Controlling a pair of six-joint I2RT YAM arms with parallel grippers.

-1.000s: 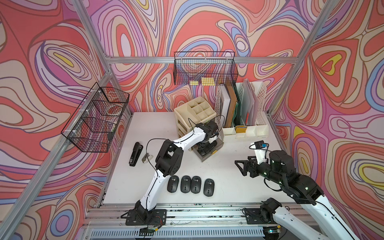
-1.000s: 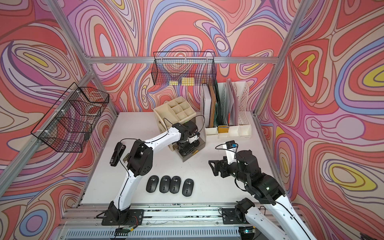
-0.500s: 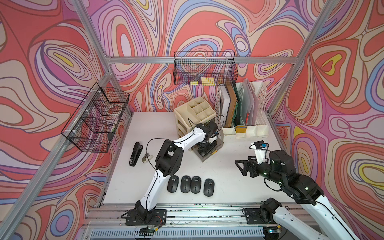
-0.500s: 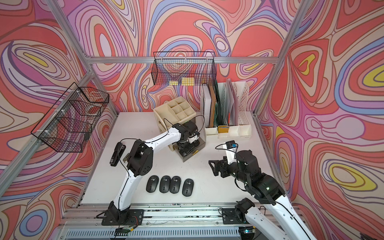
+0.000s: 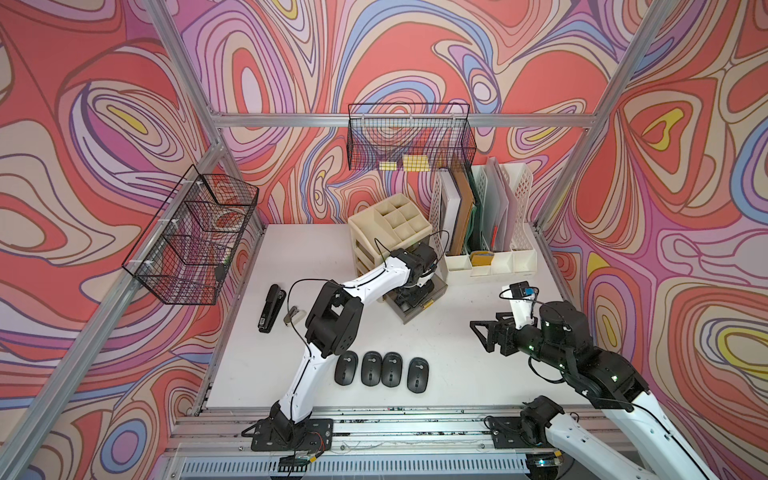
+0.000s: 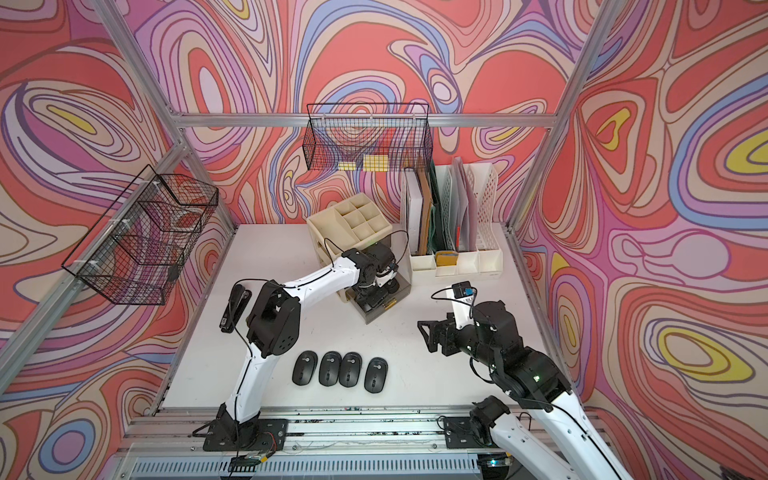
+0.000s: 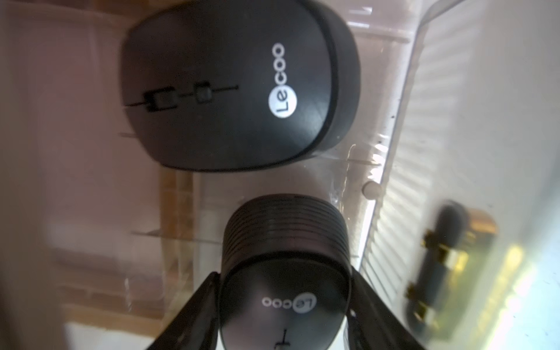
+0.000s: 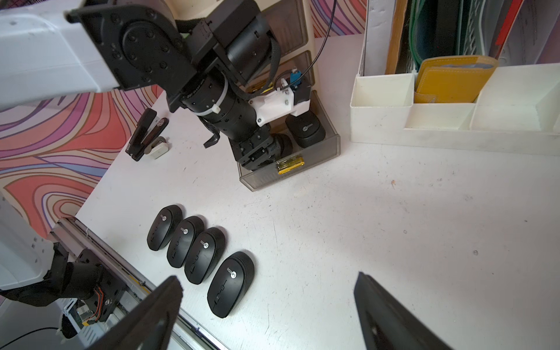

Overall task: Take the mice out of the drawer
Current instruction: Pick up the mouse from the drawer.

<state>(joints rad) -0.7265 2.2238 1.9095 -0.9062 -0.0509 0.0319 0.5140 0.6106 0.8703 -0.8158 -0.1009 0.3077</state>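
Reading "Lecoo" in white on the held mouse (image 7: pixel 285 239), clamped by the left end effector (image 7: pixel 283 291) inside the drawer (image 8: pixel 263 180); second mouse (image 7: pixel 230 85) beside it, same logo. Four mice (image 8: pixel 200 254) lie in a row on the table (image 8: pixel 394 227). Right end effector (image 8: pixel 268 278) hangs spread apart, empty.

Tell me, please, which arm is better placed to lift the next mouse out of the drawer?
Left. The left claw is in the drawer, its jaws against both sides of a mouse, another mouse beside it. The right claw hangs open above the table, apart from the drawer.
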